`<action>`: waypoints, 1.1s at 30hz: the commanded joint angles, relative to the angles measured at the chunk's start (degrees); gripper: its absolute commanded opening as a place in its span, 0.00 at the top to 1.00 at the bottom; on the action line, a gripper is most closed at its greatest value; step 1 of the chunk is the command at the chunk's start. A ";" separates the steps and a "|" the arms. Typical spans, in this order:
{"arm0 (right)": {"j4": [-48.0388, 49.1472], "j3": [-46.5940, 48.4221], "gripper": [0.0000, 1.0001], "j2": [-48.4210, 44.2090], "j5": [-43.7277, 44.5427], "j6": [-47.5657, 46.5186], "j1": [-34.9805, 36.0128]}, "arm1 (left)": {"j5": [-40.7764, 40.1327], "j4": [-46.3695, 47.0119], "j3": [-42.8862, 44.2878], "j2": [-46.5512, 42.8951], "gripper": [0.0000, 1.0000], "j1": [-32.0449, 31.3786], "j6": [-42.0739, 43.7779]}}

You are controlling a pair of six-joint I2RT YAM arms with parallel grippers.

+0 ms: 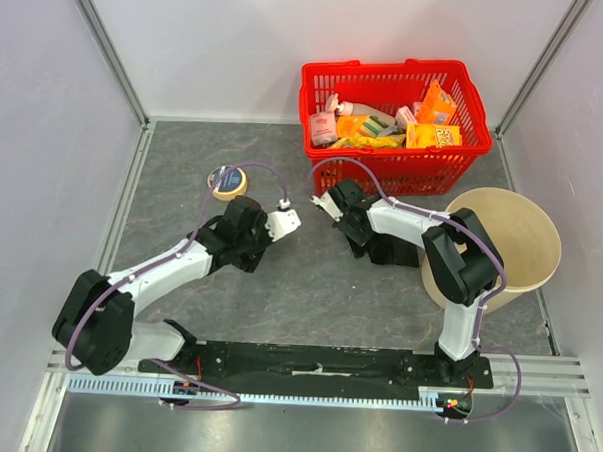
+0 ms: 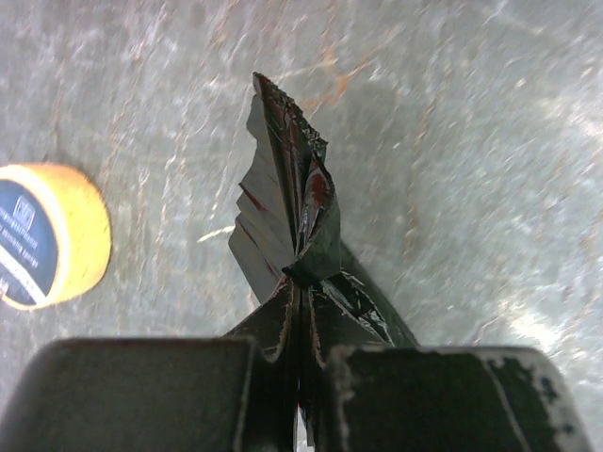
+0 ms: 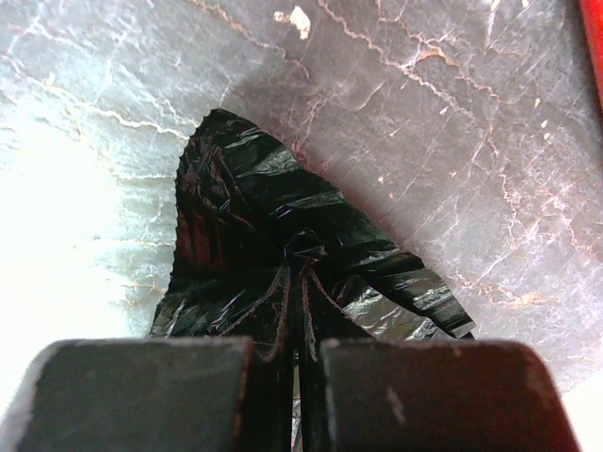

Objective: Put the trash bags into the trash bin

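Note:
A black trash bag (image 2: 292, 188) is pinched at its gathered neck in my left gripper (image 2: 303, 282), which is shut on it a hand's width above the grey table. A second black trash bag (image 3: 245, 207) spreads out on the table below my right gripper (image 3: 301, 259), also shut on its bunched middle. From above, the left gripper (image 1: 249, 246) sits at table centre-left and the right gripper (image 1: 366, 239) at centre, with black bag plastic (image 1: 385, 255) showing under that arm. The round beige trash bin (image 1: 526, 231) stands at the right, behind the right arm's elbow.
A red plastic shopping basket (image 1: 384, 170) full of packaged goods stands at the back, just beyond the right gripper. A yellow tape roll (image 1: 226, 182) lies left of centre, close to the left gripper, and the tape roll (image 2: 42, 235) also shows in the left wrist view. White walls enclose the table.

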 commanded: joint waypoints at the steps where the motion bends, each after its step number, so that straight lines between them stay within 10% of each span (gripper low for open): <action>1: -10.06 -1.73 0.99 3.83 -9.48 1.11 -0.57 | -1.19 -2.11 -2.36 -3.74 0.98 6.10 7.01; 17: -11.46 -0.67 0.97 1.71 -11.60 0.58 1.19 | 1.00 5.09 -1.40 2.31 0.98 39.23 25.03; 33: -12.43 0.03 0.97 0.48 -12.13 0.75 1.27 | 3.81 12.14 7.74 11.02 0.98 51.03 27.42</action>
